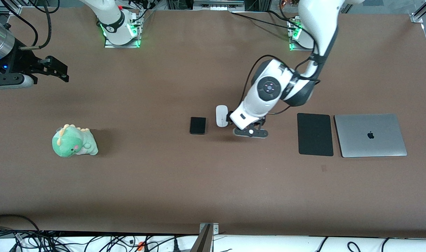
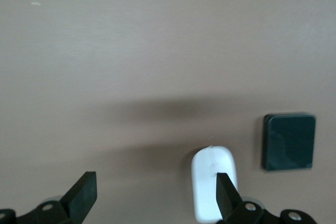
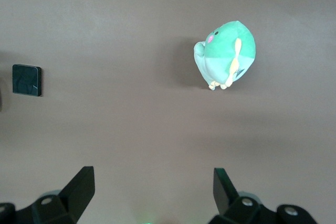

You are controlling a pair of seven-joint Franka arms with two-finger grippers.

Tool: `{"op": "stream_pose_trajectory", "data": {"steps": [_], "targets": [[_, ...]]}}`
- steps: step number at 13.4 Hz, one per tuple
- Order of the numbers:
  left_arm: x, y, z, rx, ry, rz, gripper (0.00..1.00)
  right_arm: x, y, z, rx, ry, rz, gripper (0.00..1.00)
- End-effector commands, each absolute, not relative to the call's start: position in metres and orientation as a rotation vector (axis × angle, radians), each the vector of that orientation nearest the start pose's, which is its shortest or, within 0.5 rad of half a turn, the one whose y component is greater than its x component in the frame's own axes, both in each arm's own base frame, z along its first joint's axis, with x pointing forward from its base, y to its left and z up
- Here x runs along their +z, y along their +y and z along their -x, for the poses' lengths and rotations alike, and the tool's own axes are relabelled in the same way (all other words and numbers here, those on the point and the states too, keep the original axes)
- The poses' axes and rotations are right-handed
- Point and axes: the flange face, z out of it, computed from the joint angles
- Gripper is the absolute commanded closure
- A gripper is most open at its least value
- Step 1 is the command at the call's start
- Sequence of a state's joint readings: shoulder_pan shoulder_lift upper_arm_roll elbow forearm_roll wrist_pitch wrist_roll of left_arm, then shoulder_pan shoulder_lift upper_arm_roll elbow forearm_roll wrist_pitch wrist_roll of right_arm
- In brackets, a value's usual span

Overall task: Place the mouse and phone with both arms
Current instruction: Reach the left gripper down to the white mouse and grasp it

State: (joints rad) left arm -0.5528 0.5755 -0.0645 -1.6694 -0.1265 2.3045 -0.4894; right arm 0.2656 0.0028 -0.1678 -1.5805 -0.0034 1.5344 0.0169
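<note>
- The table (image 1: 163,189) carries a closed laptop (image 1: 370,135) and a black mouse pad (image 1: 315,134) toward the left arm's end.
- The left arm bends down mid-table; the left gripper (image 2: 155,195) hangs wide open and empty, one finger (image 2: 224,190) over the mouse (image 1: 221,116).
- The right gripper (image 3: 152,190) waits raised, open, empty, near the plush dinosaur (image 1: 74,141).
- The phone (image 1: 197,125) lies just beside the mouse.

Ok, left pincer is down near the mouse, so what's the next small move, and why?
Probably shift the left pincer sideways toward the phone until the mouse sits centred between its fingers. In the left wrist view the pincer is open, but the mouse lies beside one finger, not in the gap. The right pincer waits, open, at the right arm's end of the table.
</note>
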Motion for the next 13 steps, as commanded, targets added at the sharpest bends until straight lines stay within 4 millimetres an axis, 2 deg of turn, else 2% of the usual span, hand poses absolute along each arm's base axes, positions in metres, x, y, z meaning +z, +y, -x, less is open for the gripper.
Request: {"op": "stream_pose_trajectory", "data": {"steps": [1, 7, 9, 11, 13], "targets": [[0.244, -0.433, -0.547, -0.051, 0.024, 3.3, 0.0, 0.621, 0.053, -0.551, 0.062, -0.152, 3.145, 0.0], [0.19, -0.465, -0.5, -0.016, 0.046, 3.266, 0.0, 0.622, 0.052, -0.551, 0.06, -0.147, 3.147, 0.0], [0.181, -0.462, -0.493, -0.027, 0.097, 3.22, 0.0, 0.622, 0.052, -0.551, 0.059, -0.147, 3.149, 0.0], [0.176, -0.461, -0.49, -0.025, 0.049, 3.207, 0.0, 0.622, 0.053, -0.551, 0.06, -0.147, 3.146, 0.0], [0.174, -0.468, -0.483, -0.021, 0.065, 3.204, 0.0, 0.621, 0.052, -0.551, 0.064, -0.152, 3.15, 0.0]]}}
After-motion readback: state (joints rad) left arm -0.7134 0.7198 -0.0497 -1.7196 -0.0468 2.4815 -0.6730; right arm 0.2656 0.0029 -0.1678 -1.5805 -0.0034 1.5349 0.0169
